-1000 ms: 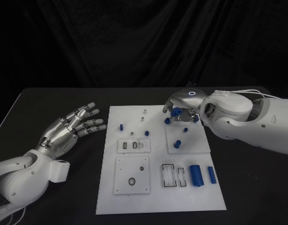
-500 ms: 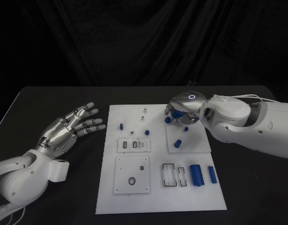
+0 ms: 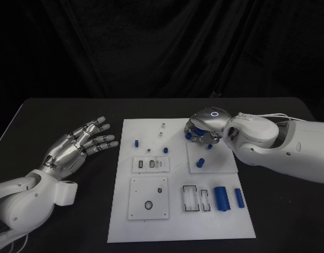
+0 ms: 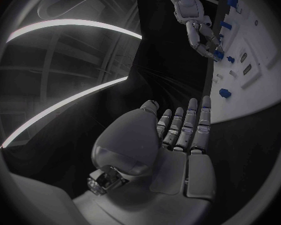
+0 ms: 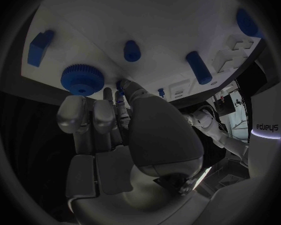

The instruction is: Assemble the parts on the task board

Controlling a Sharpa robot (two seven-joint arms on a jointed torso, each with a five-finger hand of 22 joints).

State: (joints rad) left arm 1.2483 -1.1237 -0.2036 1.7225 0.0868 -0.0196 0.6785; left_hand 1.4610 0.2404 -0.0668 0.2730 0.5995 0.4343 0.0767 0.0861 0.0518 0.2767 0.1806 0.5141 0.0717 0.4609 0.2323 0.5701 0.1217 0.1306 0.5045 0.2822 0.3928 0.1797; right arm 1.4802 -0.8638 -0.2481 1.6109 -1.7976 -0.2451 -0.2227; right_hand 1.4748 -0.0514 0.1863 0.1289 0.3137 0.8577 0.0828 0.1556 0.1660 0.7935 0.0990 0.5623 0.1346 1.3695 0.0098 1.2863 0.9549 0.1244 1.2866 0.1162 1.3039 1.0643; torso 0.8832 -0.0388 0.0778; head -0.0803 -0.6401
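The task board lies in the middle of the black surface, with blue parts scattered over its far half and two blue cylinders lying near its right edge. In the right wrist view a blue gear sits on the board just beyond the fingertips, with a blue peg and a longer blue pin farther on. The right hand has come lower and nearer over the last second, settling over the far right section of the board with its fingers curled down onto the parts there; whether it actually grips one I cannot tell. That suggests a pick is being attempted, not completed. The left hand has not moved: it hovers left of the board, fingers spread wide, holding nothing.
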